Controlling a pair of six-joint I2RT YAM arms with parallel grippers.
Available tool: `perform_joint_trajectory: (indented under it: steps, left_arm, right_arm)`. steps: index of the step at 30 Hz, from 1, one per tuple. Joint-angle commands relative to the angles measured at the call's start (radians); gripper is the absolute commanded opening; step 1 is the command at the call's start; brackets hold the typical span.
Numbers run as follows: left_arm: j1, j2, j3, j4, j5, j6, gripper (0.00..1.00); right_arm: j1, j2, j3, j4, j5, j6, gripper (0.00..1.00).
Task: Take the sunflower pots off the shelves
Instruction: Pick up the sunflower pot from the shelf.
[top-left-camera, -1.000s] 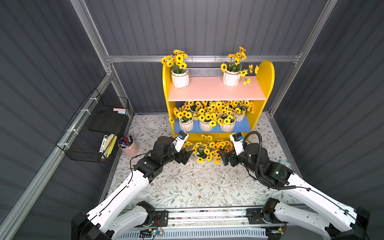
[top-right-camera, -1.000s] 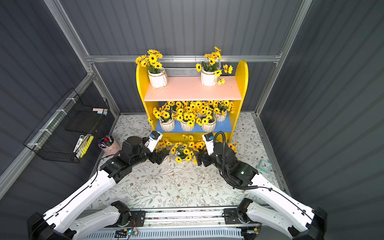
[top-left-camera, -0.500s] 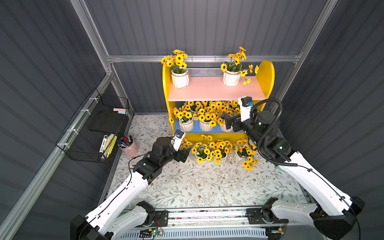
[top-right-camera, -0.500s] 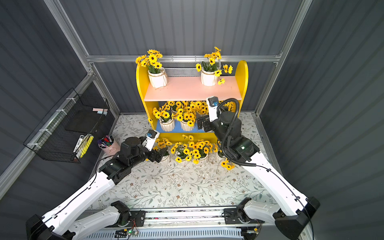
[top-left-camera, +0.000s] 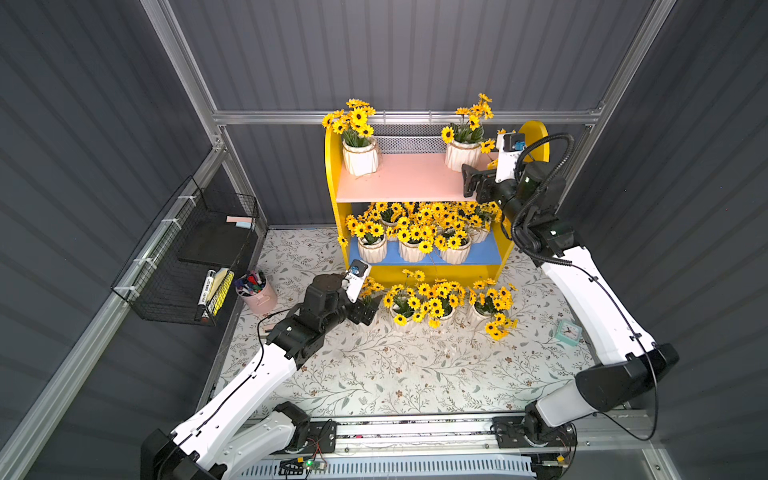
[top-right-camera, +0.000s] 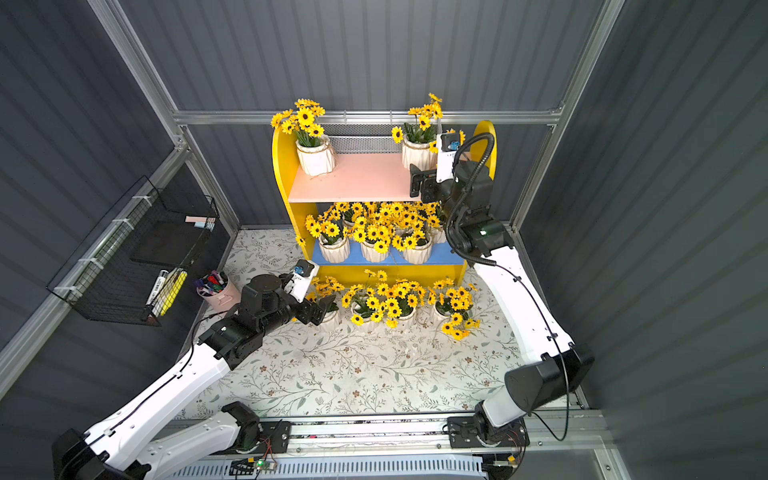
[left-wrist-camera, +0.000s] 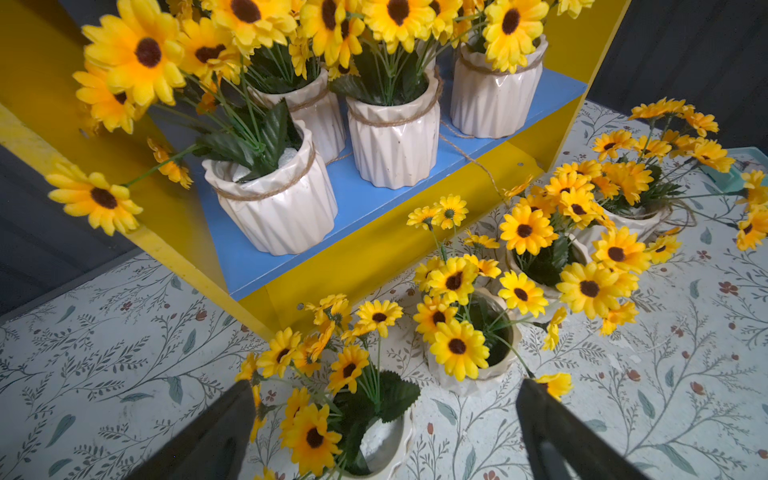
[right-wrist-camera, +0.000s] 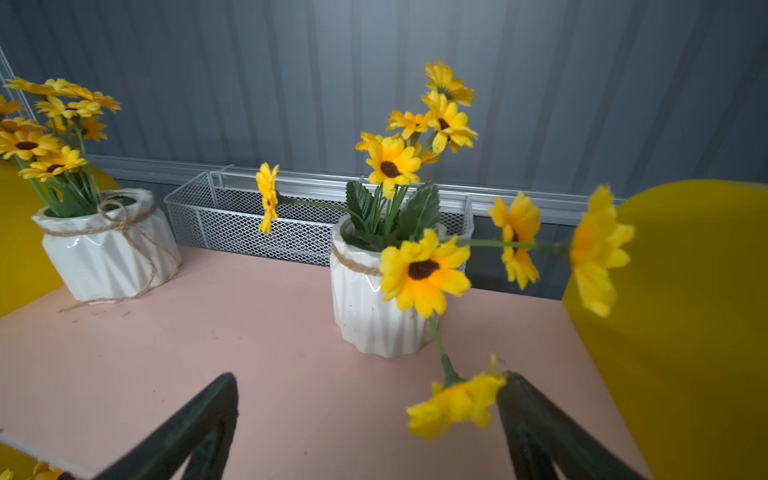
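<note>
Right end effector (top-left-camera: 468, 181) over pink board (top-left-camera: 399, 178)

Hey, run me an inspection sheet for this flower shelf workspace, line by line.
Surface: floral mat.
Job's things: two sunflower pots on the pink board of the shelves; a crowd on the blue board; several mat pots in front.
Clutter: pink cup of markers; teal clock.
Grippers: left gripper open over the nearest mat pot; right gripper open before the right-hand shelf pot.
Cables: black hose looping over the right wrist; loose wires at the base rail.
Surroundings: black wire rack, white mesh basket, grey ribbed walls.
</note>
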Motion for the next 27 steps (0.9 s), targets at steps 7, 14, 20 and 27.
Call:
perform_joint_trajectory:
  steps: [7, 14, 20, 27]
  left_arm:
    - [-0.003, -0.021, -0.017, 0.023, -0.004, 0.002, 0.99]
    - [-0.003, -0.017, -0.019, 0.027, -0.007, 0.003, 0.99]
    - [-0.003, -0.016, -0.024, 0.032, -0.008, 0.009, 0.99]
    - [-0.003, -0.014, -0.026, 0.036, -0.008, 0.01, 0.99]
  right_arm:
    - [-0.037, 0.157, 0.2, -0.013, -0.041, 0.056, 0.99]
    - [-0.042, 0.236, 0.277, -0.003, -0.058, -0.006, 0.99]
    - [-0.046, 0.276, 0.319, -0.005, -0.065, -0.043, 0.99]
    - [-0.05, 0.347, 0.407, -0.017, -0.07, -0.077, 0.99]
